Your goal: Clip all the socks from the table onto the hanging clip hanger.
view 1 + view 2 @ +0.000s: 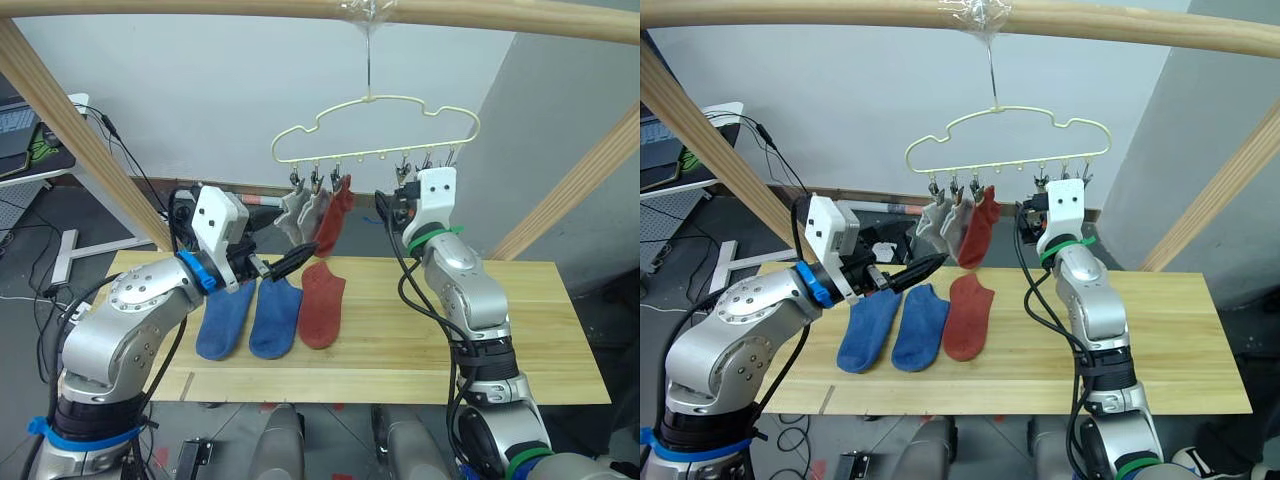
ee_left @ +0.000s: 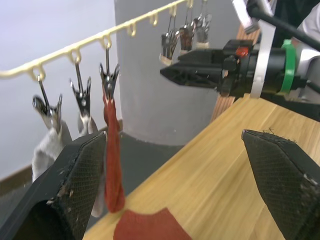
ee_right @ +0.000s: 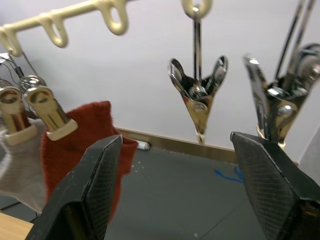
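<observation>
Head view: hanger [image 1: 375,128] hangs from a pole [image 1: 320,12]; two grey socks [image 1: 300,212] and one red sock [image 1: 335,215] clipped at its 8 o'clock. Two blue socks [image 1: 250,315] and a red one [image 1: 322,303] lie on the desk [image 1: 540,330].

Left wrist: left tool [image 2: 175,187] apart, empty, facing the right tool [image 2: 192,70].

Right wrist: right tool [image 3: 180,192] apart, an empty clip [image 3: 197,95] just ahead.

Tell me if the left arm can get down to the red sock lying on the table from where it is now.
Probably yes. The left end effector hovers open well above the blue socks and the red sock on the table. Nothing lies between them; the hanging socks are higher up and farther back.
</observation>
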Tool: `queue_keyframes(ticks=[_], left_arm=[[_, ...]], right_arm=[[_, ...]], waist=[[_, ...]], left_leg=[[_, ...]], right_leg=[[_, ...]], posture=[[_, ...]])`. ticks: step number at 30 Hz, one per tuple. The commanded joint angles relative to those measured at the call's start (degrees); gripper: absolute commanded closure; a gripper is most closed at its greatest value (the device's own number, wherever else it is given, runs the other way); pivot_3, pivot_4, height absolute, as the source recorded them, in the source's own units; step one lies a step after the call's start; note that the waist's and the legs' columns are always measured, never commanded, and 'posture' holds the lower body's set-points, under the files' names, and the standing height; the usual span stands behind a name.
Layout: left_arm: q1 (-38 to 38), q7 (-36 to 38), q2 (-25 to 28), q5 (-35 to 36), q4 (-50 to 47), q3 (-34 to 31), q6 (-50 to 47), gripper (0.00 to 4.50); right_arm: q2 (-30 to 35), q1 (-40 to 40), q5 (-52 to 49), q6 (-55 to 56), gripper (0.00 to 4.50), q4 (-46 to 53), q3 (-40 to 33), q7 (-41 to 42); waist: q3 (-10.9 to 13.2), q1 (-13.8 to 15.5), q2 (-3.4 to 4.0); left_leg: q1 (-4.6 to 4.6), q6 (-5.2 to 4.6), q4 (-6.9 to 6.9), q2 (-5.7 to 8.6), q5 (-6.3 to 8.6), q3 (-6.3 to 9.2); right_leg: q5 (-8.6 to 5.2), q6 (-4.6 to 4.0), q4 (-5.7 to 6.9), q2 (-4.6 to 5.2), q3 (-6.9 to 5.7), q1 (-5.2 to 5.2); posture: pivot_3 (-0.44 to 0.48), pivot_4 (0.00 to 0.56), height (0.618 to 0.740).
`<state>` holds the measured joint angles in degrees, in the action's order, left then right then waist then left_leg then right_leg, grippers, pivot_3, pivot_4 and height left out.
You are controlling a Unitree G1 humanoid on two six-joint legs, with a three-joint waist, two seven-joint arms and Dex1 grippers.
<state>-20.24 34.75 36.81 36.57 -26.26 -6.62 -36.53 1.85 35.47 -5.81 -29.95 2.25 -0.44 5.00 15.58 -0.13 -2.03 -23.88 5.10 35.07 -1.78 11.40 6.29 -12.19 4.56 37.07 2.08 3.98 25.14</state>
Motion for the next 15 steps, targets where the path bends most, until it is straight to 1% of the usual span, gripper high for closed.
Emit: queue_keyframes(ticks=[1,7,12,15], left_arm=[[-2.1,0.8,0.4,-0.1,0.0,-1.3,1.3,0.00],[-3.6,2.8,0.5,0.8,-0.6,-0.9,1.2,0.00],[-5.3,4.1,0.1,3.4,-0.6,-1.6,-0.2,0.00],[-6.1,4.5,0.4,3.3,-0.5,-1.3,0.0,0.00]], right_arm=[[-0.6,2.0,-0.4,2.0,0.88,0.7,0.1,0.1],[-1.9,4.3,-0.8,3.9,0.88,-1.5,-0.1,0.1],[-2.2,4.9,-0.7,5.2,0.88,-2.0,0.2,0.7],[-2.3,5.7,-0.7,5.6,0.88,-2.4,-0.2,0.5]], waist=[[0.0,0.0,0.00],[0.0,0.0,0.00],[0.0,0.0,0.00],[0.0,0.0,0.00]], left_leg=[[0.00,0.00,0.00,0.00,0.00,0.00],[0.00,-0.01,0.00,0.00,-0.01,0.00],[0.00,-0.01,0.00,0.00,-0.01,0.02],[0.00,-0.01,0.00,0.00,-0.01,0.02]], right_leg=[[0.00,0.00,0.01,0.00,0.00,0.00],[0.00,-0.01,0.00,0.00,0.00,0.00],[0.00,-0.01,0.02,0.00,-0.01,0.00],[0.00,0.00,0.02,0.00,-0.01,-0.01]], posture=[[0.149,0.195,0.740],[0.148,0.197,0.740],[0.150,0.199,0.740],[0.149,0.202,0.740]])
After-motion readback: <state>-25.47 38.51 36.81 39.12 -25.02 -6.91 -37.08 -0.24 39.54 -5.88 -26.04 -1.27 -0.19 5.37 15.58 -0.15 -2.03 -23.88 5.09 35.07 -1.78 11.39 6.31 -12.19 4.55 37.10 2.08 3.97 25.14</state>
